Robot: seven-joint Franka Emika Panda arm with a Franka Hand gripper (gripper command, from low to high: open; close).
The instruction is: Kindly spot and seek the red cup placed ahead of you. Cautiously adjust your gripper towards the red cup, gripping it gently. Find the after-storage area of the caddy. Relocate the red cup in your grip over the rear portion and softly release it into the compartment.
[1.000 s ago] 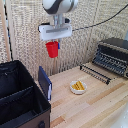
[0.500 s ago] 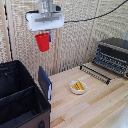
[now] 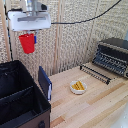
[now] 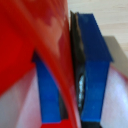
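The red cup [image 3: 27,43] hangs from my gripper [image 3: 29,34], held high in the air at the exterior view's upper left. The white gripper block is above it and the fingers are shut on the cup's rim. The black caddy [image 3: 20,100] stands below at the lower left, with a divider across it making two sections. The cup is high up near the caddy's far edge, not yet over it. In the wrist view the red cup wall [image 4: 35,55] fills most of the picture, pinched between dark-blue fingers [image 4: 95,60].
A white bowl of yellow snacks [image 3: 78,87] sits on the wooden table. A dark toaster oven [image 3: 112,56] with its door down stands at the exterior view's right. A dark-blue flap [image 3: 45,83] sticks up beside the caddy.
The gripper has carried the red cup toward the exterior view's left, from above the table beside the caddy to near the caddy's far edge, not yet over it. The cup stays held.
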